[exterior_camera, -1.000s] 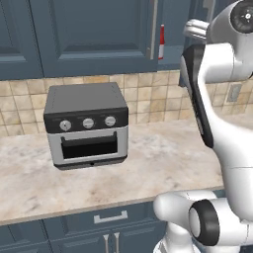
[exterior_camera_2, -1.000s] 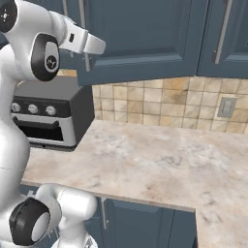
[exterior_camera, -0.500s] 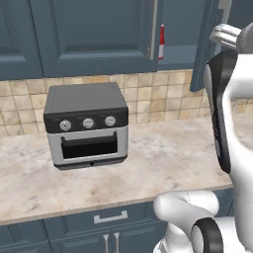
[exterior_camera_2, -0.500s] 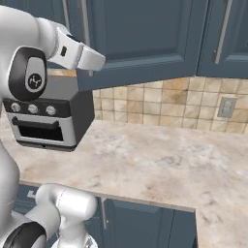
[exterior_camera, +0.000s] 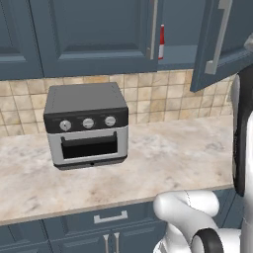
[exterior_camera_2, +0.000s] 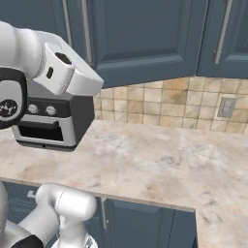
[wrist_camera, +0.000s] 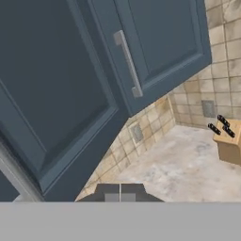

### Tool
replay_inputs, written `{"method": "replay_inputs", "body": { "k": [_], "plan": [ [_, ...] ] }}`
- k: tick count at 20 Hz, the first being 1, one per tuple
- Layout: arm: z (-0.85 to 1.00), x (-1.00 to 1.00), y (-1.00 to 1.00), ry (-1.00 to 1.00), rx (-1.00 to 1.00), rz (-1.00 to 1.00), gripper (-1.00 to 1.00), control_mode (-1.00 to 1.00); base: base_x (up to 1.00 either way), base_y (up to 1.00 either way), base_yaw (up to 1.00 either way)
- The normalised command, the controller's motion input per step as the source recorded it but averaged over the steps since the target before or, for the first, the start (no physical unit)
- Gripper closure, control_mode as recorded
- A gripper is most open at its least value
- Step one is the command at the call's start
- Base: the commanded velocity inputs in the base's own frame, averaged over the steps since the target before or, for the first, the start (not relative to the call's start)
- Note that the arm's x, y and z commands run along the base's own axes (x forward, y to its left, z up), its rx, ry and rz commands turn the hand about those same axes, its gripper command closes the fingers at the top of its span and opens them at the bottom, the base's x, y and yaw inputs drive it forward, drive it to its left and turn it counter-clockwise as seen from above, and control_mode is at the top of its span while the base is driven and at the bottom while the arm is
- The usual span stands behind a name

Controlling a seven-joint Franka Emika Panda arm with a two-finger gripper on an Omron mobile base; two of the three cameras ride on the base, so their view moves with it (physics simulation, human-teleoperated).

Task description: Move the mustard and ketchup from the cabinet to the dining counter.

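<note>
Since 1 second ago the door of the dark blue-grey upper wall cabinet (exterior_camera: 217,44) has swung outward, and the white arm has pulled away to the right. The two-finger gripper (wrist_camera: 120,193) is fully closed on nothing, close to the door's face. The next step is likely to widen the opening: press the door's edge steadily, keeping clear of the shelf. The slim red ketchup bottle (exterior_camera: 161,42) with its pale cap stands upright inside. The mustard is probably hidden behind the closed door.
</note>
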Motion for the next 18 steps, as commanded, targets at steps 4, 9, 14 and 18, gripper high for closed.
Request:
{"method": "replay_inputs", "body": {
  "k": [4, 9, 14, 18],
  "plan": [
    [-0.12, -0.12, 0.32, -0.09, -0.03, -0.08, -1.0, -1.0, 0.0, 0.0, 0.0],
    [-0.12, 0.02, 0.51, -0.12, -0.01, -0.05, -1.0, -1.0, 0.0, 0.0, 0.0],
    [-0.06, 0.11, 0.45, -0.1, 0.0, -0.02, -1.0, -1.0, 0.0, 0.0, 0.0],
    [-0.03, 0.17, 0.4, -0.07, 0.0, -0.03, -1.0, -1.0, 0.0, 0.0, 0.0]
  ]
}}
